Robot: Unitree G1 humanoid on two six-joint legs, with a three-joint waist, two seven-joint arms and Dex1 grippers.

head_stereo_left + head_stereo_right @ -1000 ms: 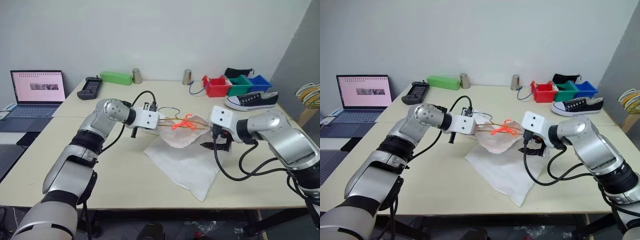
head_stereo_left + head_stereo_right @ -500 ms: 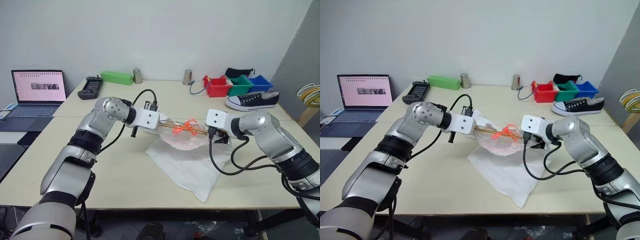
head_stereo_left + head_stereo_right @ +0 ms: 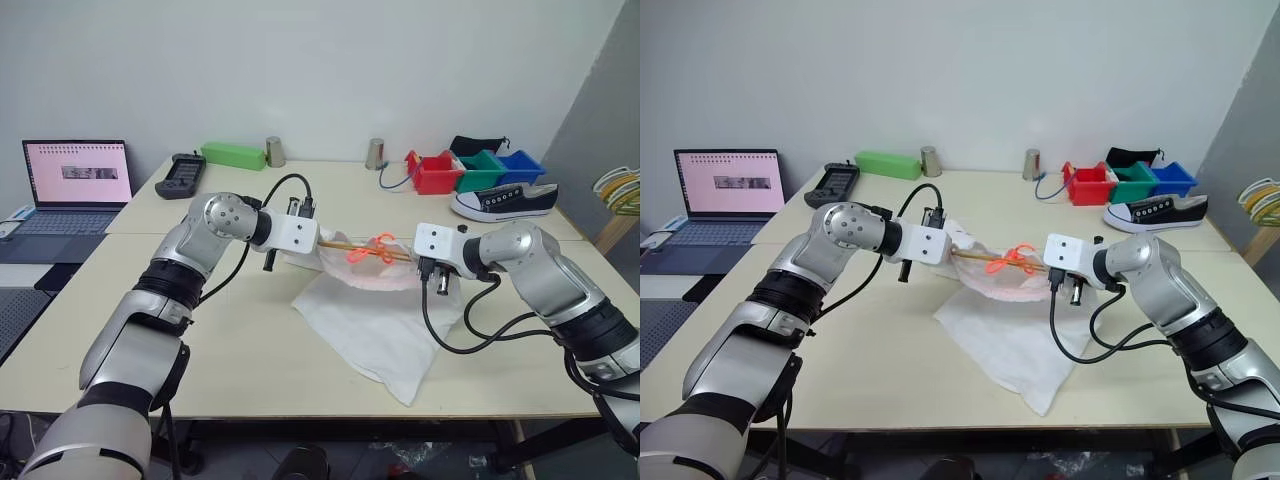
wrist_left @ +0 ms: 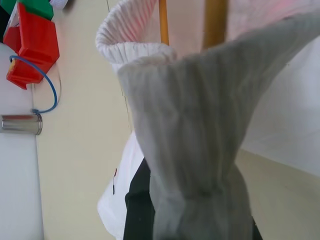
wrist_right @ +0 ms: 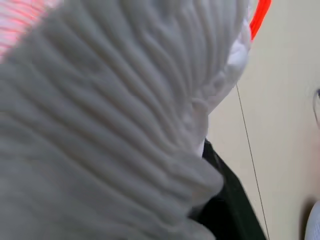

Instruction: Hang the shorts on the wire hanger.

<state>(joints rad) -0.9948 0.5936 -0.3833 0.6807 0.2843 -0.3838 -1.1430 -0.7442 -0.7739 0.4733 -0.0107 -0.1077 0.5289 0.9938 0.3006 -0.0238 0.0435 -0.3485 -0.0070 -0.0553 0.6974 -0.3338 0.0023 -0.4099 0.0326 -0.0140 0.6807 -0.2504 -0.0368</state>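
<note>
Holding the shorts (image 3: 372, 300) by the waistband, we keep both sets of jaws pinching gathered elastic, left gripper (image 3: 305, 243) and right gripper (image 3: 432, 277) apart, so the opening stays stretched over the hanger (image 3: 350, 247) (thin yellow wire inside). White thin fabric trails onto the surface (image 3: 250, 340).
</note>
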